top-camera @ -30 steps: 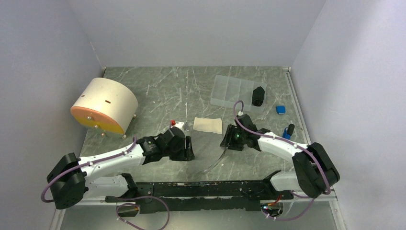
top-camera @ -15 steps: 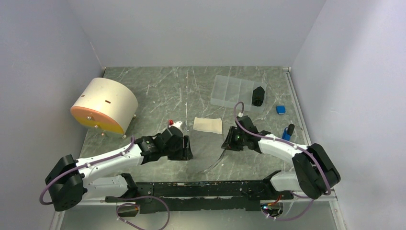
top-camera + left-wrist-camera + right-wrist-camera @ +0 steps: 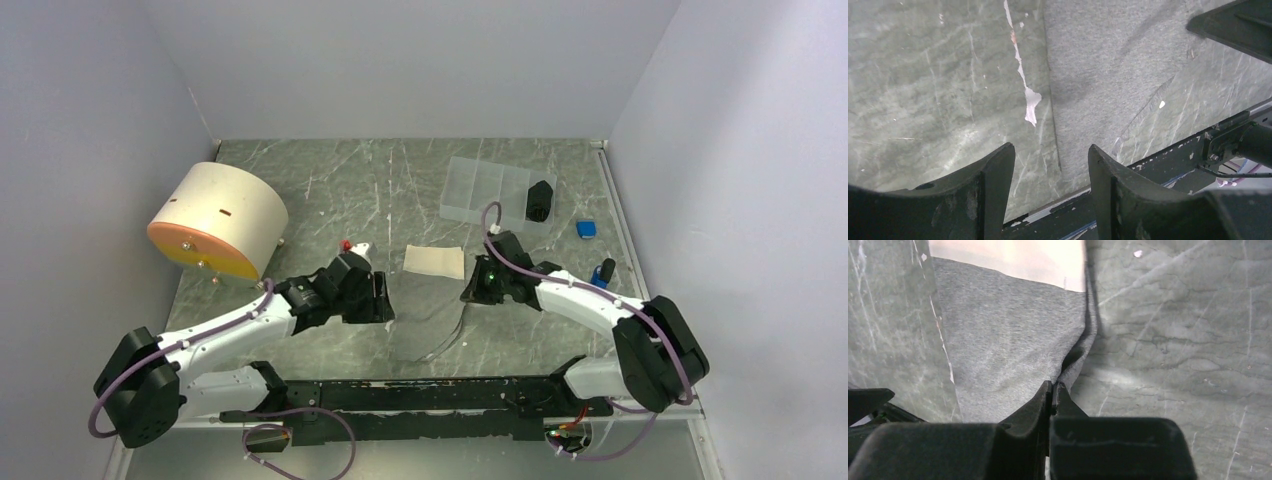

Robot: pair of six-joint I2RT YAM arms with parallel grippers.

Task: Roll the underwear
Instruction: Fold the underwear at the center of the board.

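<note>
The underwear (image 3: 1008, 340) is grey with a pale beige waistband (image 3: 434, 261) and lies flat on the table between the two arms. In the top view its grey cloth (image 3: 430, 318) barely stands out from the stone surface. My right gripper (image 3: 1054, 387) is shut on a pinched fold of its right edge, a little in front of the waistband (image 3: 1013, 257). My left gripper (image 3: 1050, 155) is open and holds nothing; it hangs over the cloth's left edge (image 3: 1108, 75) near the table's front. In the top view the left gripper (image 3: 385, 300) and right gripper (image 3: 470, 293) flank the garment.
A cream drum with an orange face (image 3: 218, 220) lies at the left. A clear compartment box (image 3: 480, 190) with a black object (image 3: 540, 200) stands at the back right. Small blue items (image 3: 587, 229) lie by the right wall. A black rail (image 3: 420, 395) runs along the near edge.
The right gripper has shut on the underwear's right edge. The left arm has moved a little away from the near edge and to the left, its gripper still open.
</note>
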